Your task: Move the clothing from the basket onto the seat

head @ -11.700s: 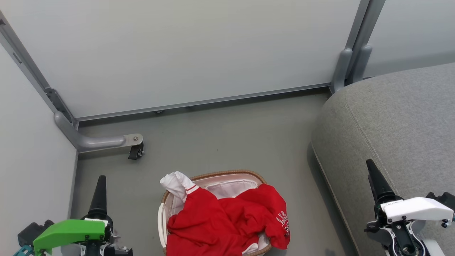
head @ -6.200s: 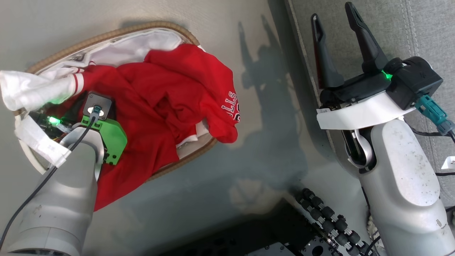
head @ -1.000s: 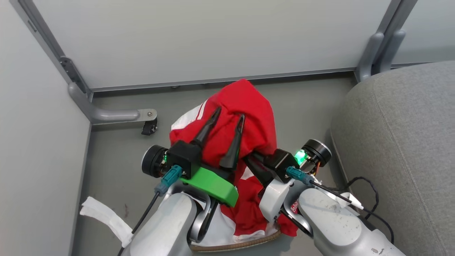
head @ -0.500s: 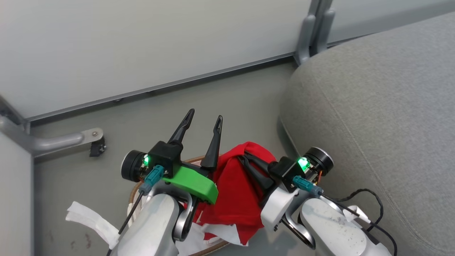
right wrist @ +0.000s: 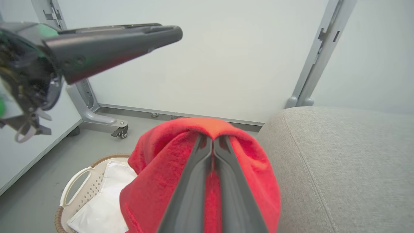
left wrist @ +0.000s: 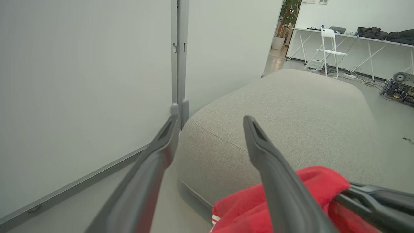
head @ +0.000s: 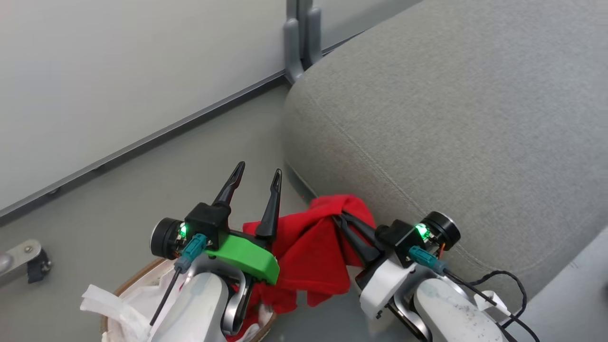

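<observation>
My right gripper point(head: 340, 219) is shut on the red clothing point(head: 308, 244), which hangs from its fingertips in a bunch beside the grey seat point(head: 451, 118). In the right wrist view the clothing point(right wrist: 152, 168) drapes over both closed fingers of that gripper point(right wrist: 212, 139). Its lower end trails down to the basket point(head: 124, 283), partly hidden behind my left arm. My left gripper point(head: 256, 173) stands open with nothing in it, just left of the cloth. The left wrist view shows its spread fingers point(left wrist: 210, 121), with the clothing point(left wrist: 239, 207) at the lower right.
The basket's white liner point(right wrist: 97, 200) and side handle point(right wrist: 72, 184) lie below the cloth. A white partition wall point(head: 118, 71) with a grey post point(head: 299, 38) stands behind. A caster foot point(head: 28, 259) sits at the left. A black cable point(head: 513, 280) runs along my right arm.
The head camera has swung to the right, so the seat takes up more of the view. My right gripper has carried the red clothing up against the seat's side. The left gripper stays open.
</observation>
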### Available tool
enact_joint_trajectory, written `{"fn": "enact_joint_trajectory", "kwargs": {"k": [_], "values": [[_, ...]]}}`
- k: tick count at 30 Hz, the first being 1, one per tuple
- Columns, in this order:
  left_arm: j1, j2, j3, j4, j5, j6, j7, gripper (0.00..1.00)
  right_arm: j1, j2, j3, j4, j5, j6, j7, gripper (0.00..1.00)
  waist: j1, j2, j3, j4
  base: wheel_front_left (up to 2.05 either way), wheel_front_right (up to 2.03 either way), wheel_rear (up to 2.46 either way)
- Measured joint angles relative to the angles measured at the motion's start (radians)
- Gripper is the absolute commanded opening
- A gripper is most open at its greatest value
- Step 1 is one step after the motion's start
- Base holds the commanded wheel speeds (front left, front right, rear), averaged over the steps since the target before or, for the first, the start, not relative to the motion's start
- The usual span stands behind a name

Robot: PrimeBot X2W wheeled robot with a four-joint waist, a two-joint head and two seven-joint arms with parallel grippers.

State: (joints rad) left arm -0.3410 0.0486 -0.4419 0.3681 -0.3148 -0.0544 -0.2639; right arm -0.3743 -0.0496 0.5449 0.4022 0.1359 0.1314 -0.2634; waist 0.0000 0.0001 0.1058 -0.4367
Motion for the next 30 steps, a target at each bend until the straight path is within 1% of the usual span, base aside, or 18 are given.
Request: {"fn": "enact_joint_trajectory", "kwargs": {"k": [4,8,13,16,19,22,24,30], "values": [[-0.002,-0.001,-0.021,0.013,0.0,-0.016,0.0,1.0,0.029,-0.002,-0.071,-0.032,-0.02,0.0,0.0,0.0,0.0,0.0,0.001,-0.061,0.0,0.0,0.0],[-0.009,-0.001,-0.04,0.029,0.0,-0.024,0.0,1.0,0.064,-0.002,-0.143,-0.073,-0.04,0.0,0.0,0.0,0.0,0.0,0.008,-0.098,0.0,0.0,0.0],[-0.019,-0.001,-0.046,0.044,0.009,-0.031,0.0,1.0,0.075,-0.002,-0.207,-0.12,-0.083,0.0,0.0,0.0,0.0,0.0,0.03,-0.112,0.0,0.0,0.0],[-0.019,-0.001,-0.046,0.054,0.001,-0.034,0.0,1.0,0.045,-0.01,-0.227,-0.13,-0.122,0.0,0.0,0.0,0.0,0.0,0.041,-0.116,0.0,0.0,0.0],[-0.018,-0.001,-0.048,0.053,0.002,-0.034,0.0,1.0,-0.022,-0.047,-0.243,-0.137,-0.131,0.0,0.0,0.0,0.0,0.0,0.046,-0.115,0.0,0.0,0.0],[-0.017,-0.001,-0.05,0.054,0.009,-0.035,0.0,1.0,-0.122,-0.097,-0.249,-0.13,-0.14,0.0,0.0,0.0,0.0,0.0,0.055,-0.114,0.0,0.0,0.0],[-0.016,-0.001,-0.046,0.052,0.015,-0.035,0.0,1.0,-0.205,-0.144,-0.239,-0.125,-0.17,0.0,0.0,0.0,0.0,0.0,0.063,-0.112,0.0,0.0,0.0],[-0.003,-0.001,-0.015,0.05,0.045,-0.034,0.0,1.0,-0.411,-0.225,-0.223,-0.066,-0.192,0.0,0.0,0.0,0.0,0.0,0.096,-0.106,0.0,0.0,0.0]]}}
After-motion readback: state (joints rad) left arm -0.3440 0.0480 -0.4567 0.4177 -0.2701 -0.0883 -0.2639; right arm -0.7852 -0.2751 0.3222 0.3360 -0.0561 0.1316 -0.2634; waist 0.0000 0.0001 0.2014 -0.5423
